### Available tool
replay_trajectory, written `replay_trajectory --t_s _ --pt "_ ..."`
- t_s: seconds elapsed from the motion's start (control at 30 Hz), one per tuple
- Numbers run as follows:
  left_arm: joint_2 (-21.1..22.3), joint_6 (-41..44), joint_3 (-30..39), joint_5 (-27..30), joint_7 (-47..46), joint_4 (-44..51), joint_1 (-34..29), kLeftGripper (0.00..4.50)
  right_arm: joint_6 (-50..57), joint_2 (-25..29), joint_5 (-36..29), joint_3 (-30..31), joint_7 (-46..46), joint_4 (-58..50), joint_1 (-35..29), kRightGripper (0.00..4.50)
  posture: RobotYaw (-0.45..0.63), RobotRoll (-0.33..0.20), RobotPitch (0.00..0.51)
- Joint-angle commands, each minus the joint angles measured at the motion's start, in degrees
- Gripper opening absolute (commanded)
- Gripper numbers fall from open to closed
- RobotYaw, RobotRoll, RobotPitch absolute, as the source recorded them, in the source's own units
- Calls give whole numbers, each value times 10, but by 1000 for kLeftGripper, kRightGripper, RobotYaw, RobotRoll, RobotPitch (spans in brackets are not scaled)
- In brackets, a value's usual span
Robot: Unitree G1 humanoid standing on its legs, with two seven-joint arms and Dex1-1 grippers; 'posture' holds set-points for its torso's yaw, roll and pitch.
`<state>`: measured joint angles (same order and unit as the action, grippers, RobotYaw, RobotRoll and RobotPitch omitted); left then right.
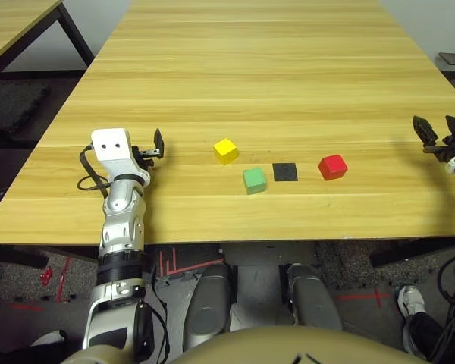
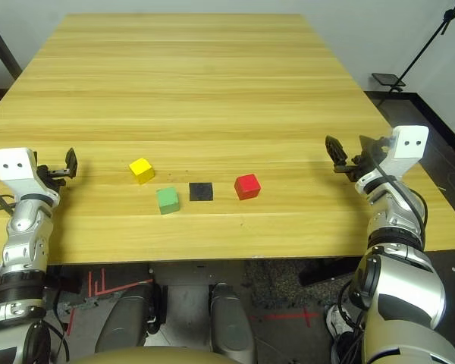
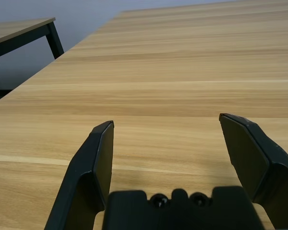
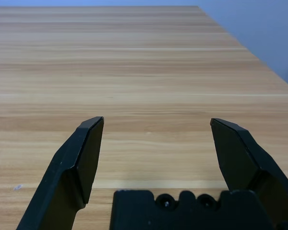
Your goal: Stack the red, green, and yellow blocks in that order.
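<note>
The wooden surface [image 2: 212, 91] carries three small blocks and a flat black square in a loose row near its front edge. The yellow block [image 2: 142, 170] sits farthest to the robot's left and a little farther back than the others. The green block [image 2: 167, 200] lies just in front of it and slightly to the right, close but not touching. The black square [image 2: 201, 191] lies flat just beside the green block on its right, with a narrow strip of wood between them. The red block [image 2: 247, 186] rests on the far side of that square, near it but apart. All three blocks stand singly on the wood, none on top of another.

The left gripper [image 1: 153, 149] hangs over the surface near its left edge, well apart from the yellow block, pointing toward the far end of the surface. Its jaws stand wide apart with nothing between them, and in the left wrist view its fingers [image 3: 93, 167] frame bare wood grain.

The right gripper [image 2: 351, 155] hangs near the right edge of the surface, well apart from the red block. Its jaws are likewise spread wide and hold nothing; in the right wrist view its fingers [image 4: 79, 163] frame bare planks.
</note>
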<state>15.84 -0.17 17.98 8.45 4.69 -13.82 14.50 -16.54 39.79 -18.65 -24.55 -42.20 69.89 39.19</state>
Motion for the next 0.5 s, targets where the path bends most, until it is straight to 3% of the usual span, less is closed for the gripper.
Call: replay_trajectory --t_s 0.03,0.13,0.37,0.5 --pt "4 4 -3 -8 -9 -3 -3 4477 6 5 -5 -15 9 13 -19 4500 141 -117 106" --pt "4 8 1 -6 -11 -4 -11 4477 3 17 9 -8 11 18 -29 4500 145 -98 115" --pt "68 168 -2 82 85 154 8 4477 87 85 59 73 -167 -21 51 4500 162 -109 126" --pt "189 346 -56 155 204 276 38 4477 186 128 113 241 -476 -126 86 4500 200 -134 99"
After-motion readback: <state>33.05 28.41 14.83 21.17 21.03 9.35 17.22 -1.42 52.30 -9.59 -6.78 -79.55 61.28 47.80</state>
